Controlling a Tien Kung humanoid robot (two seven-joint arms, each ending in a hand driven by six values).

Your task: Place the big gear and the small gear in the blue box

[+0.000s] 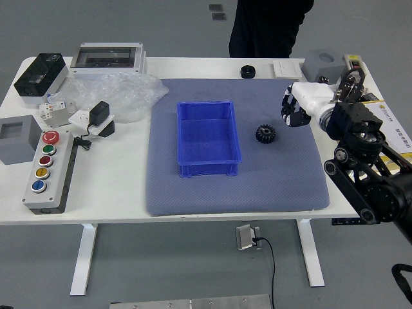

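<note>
White-and-black right hand [306,103] over blue-grey mat [277,187], opening and hold unclear; black toothed gear [265,134] near blue box [207,168].
</note>
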